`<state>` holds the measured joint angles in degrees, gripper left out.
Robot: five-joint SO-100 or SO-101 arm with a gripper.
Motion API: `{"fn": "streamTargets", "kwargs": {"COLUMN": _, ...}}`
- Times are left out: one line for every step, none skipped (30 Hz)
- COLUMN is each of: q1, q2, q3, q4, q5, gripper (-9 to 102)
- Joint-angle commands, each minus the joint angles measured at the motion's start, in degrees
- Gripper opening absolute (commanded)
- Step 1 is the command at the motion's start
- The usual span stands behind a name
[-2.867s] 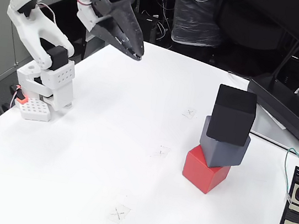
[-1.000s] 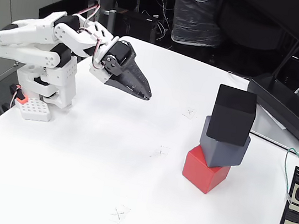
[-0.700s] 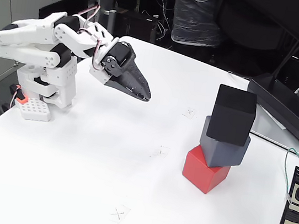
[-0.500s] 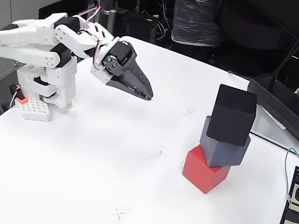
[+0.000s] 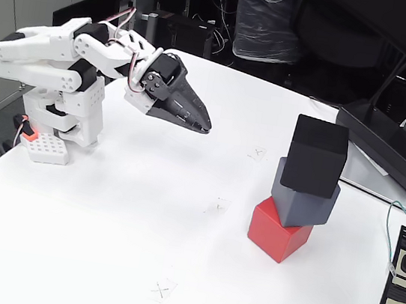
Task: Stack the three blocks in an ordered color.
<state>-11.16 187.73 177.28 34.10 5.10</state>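
Gripper (image 5: 205, 127): your jaws read as pressed together, empty, hovering off the table | stack: black block (image 5: 316, 155) on grey block (image 5: 304, 199) on red block (image 5: 277, 230) | well apart, right of your claw in the fixed view | stack looks done.

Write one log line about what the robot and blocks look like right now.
stack: black block on blue-grey block on red block | jaws: shut, empty | gripper: above table, left of stack, apart
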Motion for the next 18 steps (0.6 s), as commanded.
{"fn": "streamTargets", "kwargs": {"q1": 0.0, "q2": -0.18, "q3": -0.18, "q4": -0.53, "q5": -2.64, "gripper": -1}}
{"fn": "streamTargets", "kwargs": {"q1": 0.0, "q2": -0.18, "q3": -0.18, "q4": -0.53, "q5": -2.64, "gripper": -1}}
{"fn": "streamTargets", "kwargs": {"q1": 0.09, "q2": -0.18, "q3": -0.18, "q4": -0.53, "q5": -2.64, "gripper": -1}}
{"fn": "streamTargets", "kwargs": {"q1": 0.18, "q2": -0.18, "q3": -0.18, "q4": -0.53, "q5": -2.64, "gripper": -1}}
{"fn": "streamTargets", "kwargs": {"q1": 0.26, "q2": -0.18, "q3": -0.18, "q4": -0.53, "q5": -2.64, "gripper": -1}}
{"fn": "streamTargets", "kwargs": {"q1": 0.26, "q2": -0.18, "q3": -0.18, "q4": -0.53, "q5": -2.64, "gripper": -1}}
{"fn": "streamTargets", "kwargs": {"q1": 0.26, "q2": -0.18, "q3": -0.18, "q4": -0.53, "q5": -2.64, "gripper": -1}}
{"fn": "streamTargets", "kwargs": {"q1": 0.26, "q2": -0.18, "q3": -0.18, "q4": -0.53, "q5": -2.64, "gripper": -1}}
{"fn": "streamTargets", "kwargs": {"q1": 0.35, "q2": -0.18, "q3": -0.18, "q4": -0.53, "q5": -2.64, "gripper": -1}}
{"fn": "streamTargets", "kwargs": {"q1": 0.35, "q2": -0.18, "q3": -0.18, "q4": -0.53, "q5": -2.64, "gripper": -1}}
{"fn": "streamTargets", "kwargs": {"q1": 0.35, "q2": -0.18, "q3": -0.18, "q4": -0.53, "q5": -2.64, "gripper": -1}}
{"fn": "streamTargets", "kwargs": {"q1": 0.35, "q2": -0.18, "q3": -0.18, "q4": -0.53, "q5": -2.64, "gripper": -1}}
{"fn": "streamTargets", "kwargs": {"q1": 0.35, "q2": -0.18, "q3": -0.18, "q4": -0.53, "q5": -2.64, "gripper": -1}}
{"fn": "streamTargets", "kwargs": {"q1": 0.35, "q2": -0.18, "q3": -0.18, "q4": -0.53, "q5": -2.64, "gripper": -1}}
{"fn": "streamTargets", "kwargs": {"q1": 0.35, "q2": -0.18, "q3": -0.18, "q4": -0.53, "q5": -2.64, "gripper": -1}}
{"fn": "streamTargets", "kwargs": {"q1": 0.35, "q2": -0.18, "q3": -0.18, "q4": -0.53, "q5": -2.64, "gripper": -1}}
{"fn": "streamTargets", "kwargs": {"q1": 0.35, "q2": -0.18, "q3": -0.18, "q4": -0.53, "q5": -2.64, "gripper": -1}}
{"fn": "streamTargets", "kwargs": {"q1": 0.35, "q2": -0.18, "q3": -0.18, "q4": -0.53, "q5": -2.72, "gripper": -1}}
